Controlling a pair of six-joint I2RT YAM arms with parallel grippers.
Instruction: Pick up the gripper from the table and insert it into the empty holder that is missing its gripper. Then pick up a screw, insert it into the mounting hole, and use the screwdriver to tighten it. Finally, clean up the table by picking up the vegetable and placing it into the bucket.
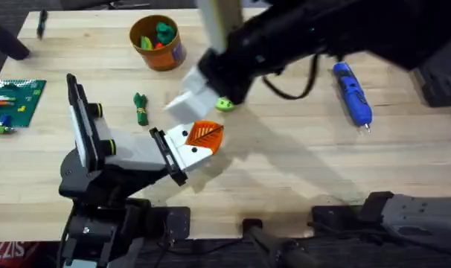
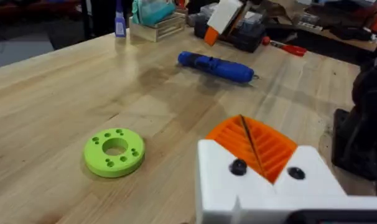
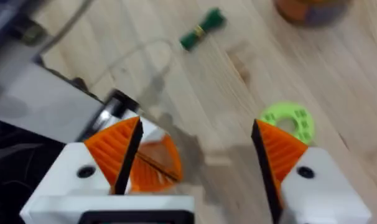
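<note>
My left gripper (image 1: 205,135) lies low over the table's middle. Its two white mounts both carry orange ribbed tips (image 2: 263,146), pressed together, so it is shut. I cannot tell a separate loose gripper from these tips, and an empty holder is out of view. Dark round spots (image 2: 238,167) mark the white mounts. My right gripper (image 3: 195,152) hangs open just above the left gripper's tips (image 3: 156,167) and holds nothing. The blue screwdriver (image 1: 352,93) lies at the right. The green vegetable (image 1: 141,109) lies left of centre. The orange bucket (image 1: 157,43) stands at the back. A loose screw is out of view.
A lime-green disc (image 1: 224,104) with holes lies beside the right gripper. A green brick plate (image 1: 13,100) sits at the left edge. The right arm (image 1: 300,37) crosses the table's back right. Green and orange toys fill the bucket.
</note>
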